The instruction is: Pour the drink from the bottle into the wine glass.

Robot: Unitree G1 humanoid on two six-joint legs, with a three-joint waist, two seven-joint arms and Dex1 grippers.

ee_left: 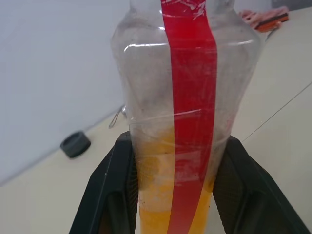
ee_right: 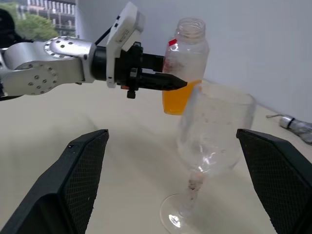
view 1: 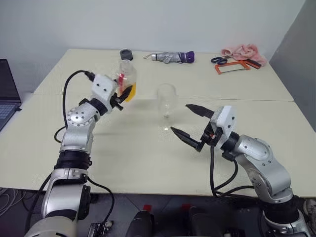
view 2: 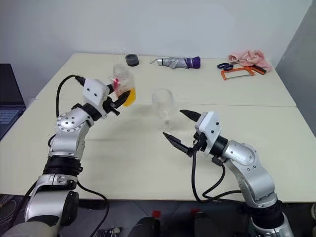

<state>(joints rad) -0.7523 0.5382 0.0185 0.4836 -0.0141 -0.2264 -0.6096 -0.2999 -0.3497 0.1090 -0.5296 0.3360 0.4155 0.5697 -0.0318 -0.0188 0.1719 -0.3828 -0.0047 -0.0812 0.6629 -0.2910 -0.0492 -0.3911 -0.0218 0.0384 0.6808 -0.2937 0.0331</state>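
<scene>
Bottle [view 1: 126, 79], upright and uncapped, is clamped in the left gripper [view 1: 123, 95] left of the wine glass [view 1: 167, 101]; the right gripper [view 1: 186, 121], jaws spread, is nearer.

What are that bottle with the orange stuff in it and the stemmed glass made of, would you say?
The bottle looks like thin clear plastic: its wall is slightly cloudy, with soft moulded shoulders and a glossy red label strip. The wine glass looks like real glass, colourless with sharp bright highlights on bowl and foot, though clear hard plastic cannot be ruled out.
</scene>
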